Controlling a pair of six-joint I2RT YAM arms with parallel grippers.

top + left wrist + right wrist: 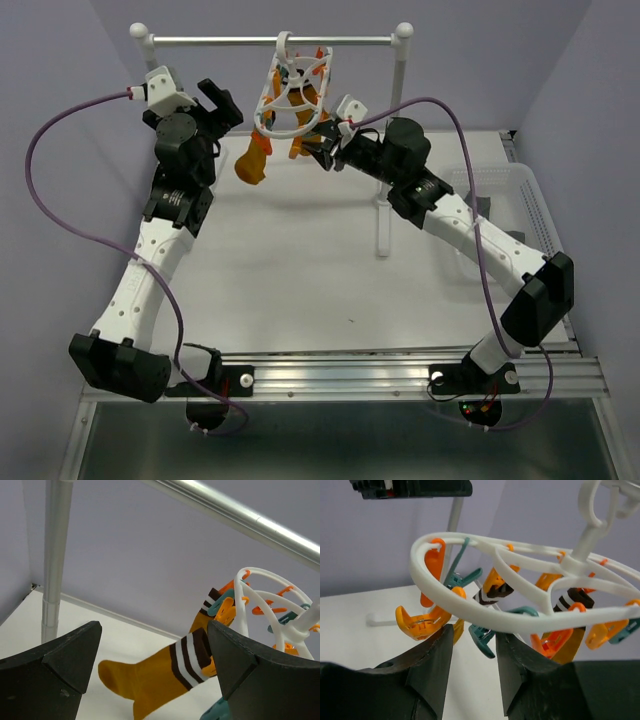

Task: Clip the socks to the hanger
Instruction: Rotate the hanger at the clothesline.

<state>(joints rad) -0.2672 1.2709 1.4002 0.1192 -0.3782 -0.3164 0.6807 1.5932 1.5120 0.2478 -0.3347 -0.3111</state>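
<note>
Lilac walls back a white tabletop (pixel 300 270). In the right wrist view, the right fingers (pixel 427 665) stand narrowly apart just under the rim of the hanger (pixel 530 622). A teal clip (pixel 481 639) dangles at the mouth of the gap between them; whether they pinch it or merely flank it, I cannot tell. In the top view the hanger's oval sits at 11 o'clock from these fingers.

The left fingers (pixel 65 665) are spread wide, released and touching nothing. A mustard sock (pixel 150 680) with a dark-and-white striped cuff hangs beyond them, at 5 o'clock from them in the top view. Its cuff is held in a clip on the hanger's edge. A second mustard sock (pixel 202 622) is clipped just behind it.

The hanger hooks over the rail stand (pixel 270 41) at 12 o'clock on the tabletop. A clear basket (pixel 515 195) sits at 3 o'clock; its contents cannot be made out.
</note>
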